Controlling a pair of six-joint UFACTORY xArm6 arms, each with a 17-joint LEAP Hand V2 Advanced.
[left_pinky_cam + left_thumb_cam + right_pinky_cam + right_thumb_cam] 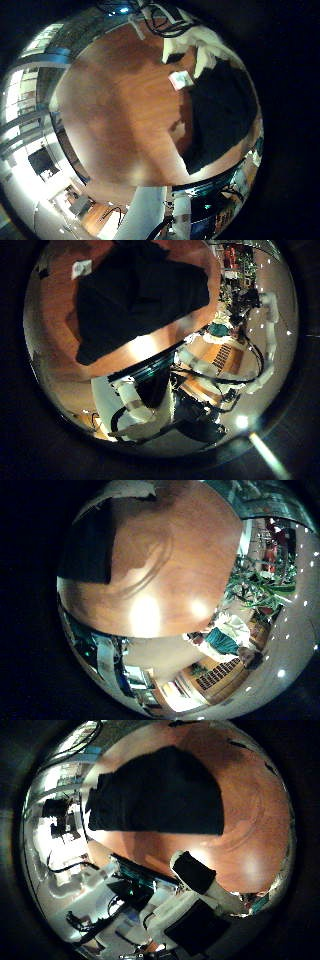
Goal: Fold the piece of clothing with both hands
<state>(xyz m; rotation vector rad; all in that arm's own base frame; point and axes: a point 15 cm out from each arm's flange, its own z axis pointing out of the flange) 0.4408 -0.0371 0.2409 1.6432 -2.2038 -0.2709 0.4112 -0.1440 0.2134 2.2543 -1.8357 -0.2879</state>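
A dark piece of clothing lies spread flat on the wooden table in the left thumb side palm view, with a small pale tag at one edge. The right thumb side palm view shows the clothing well below that palm. My right hand is above the table beside the clothing.
A robot arm stands past the table's edge. A black and white hand part shows near the table edge.
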